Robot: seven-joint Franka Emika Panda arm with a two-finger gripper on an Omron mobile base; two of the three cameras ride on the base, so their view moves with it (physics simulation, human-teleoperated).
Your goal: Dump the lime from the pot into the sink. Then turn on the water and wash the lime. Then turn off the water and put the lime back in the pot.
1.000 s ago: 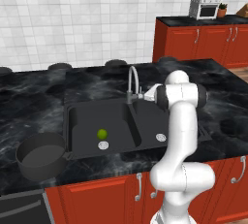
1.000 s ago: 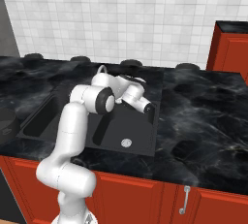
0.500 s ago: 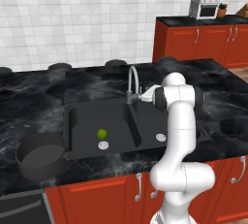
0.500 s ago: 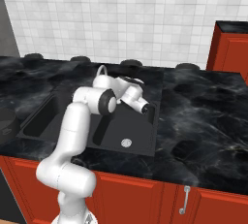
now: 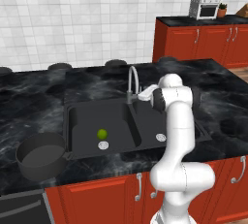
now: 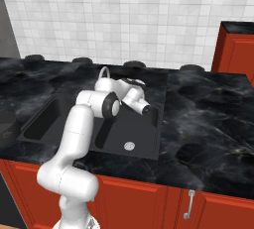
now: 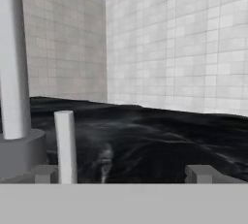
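Black marble countertop carrying the dark pot at its front edge, beside the inset black sink.

We see the arm's white links covering part of the sink's left basin in the right base view, and its forearm hides the faucet's lever in the left base view. The pot is wholly in view there. The faucet post runs off the hand view's top.
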